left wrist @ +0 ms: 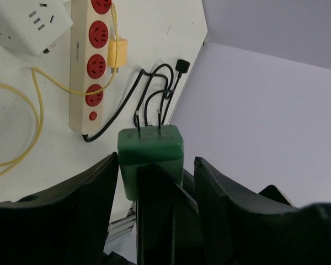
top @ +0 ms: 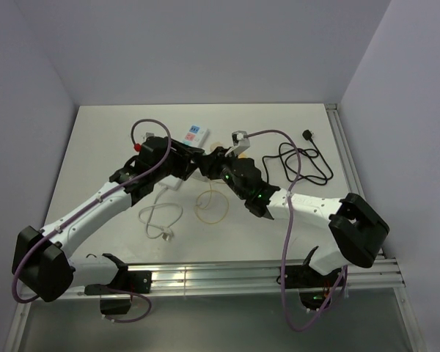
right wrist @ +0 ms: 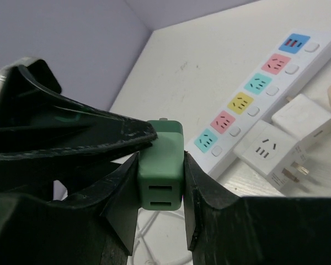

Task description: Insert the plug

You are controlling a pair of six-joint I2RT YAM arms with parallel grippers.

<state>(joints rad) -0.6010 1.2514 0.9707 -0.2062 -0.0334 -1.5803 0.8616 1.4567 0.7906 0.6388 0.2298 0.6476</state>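
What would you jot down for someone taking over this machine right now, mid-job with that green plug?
Right pincer: clamped on the green charger plug, held above the table.
Left pincer: open around the same plug, touching it on one side.
Sockets: a white power strip and a beige power strip lie on the table.
Done: plug lifted.
Left: push its prongs into a socket; which strip, I cannot tell.

Small green plug (right wrist: 161, 179) with two slots facing us, squeezed between the two dark fingers of the right gripper (right wrist: 161, 164), left gripper's dark fingers (right wrist: 88, 130) touching its top corner, white power strip (right wrist: 298, 61) with coloured sockets on the pale table (right wrist: 198, 66), two white adapters (right wrist: 267, 152) just beside it.
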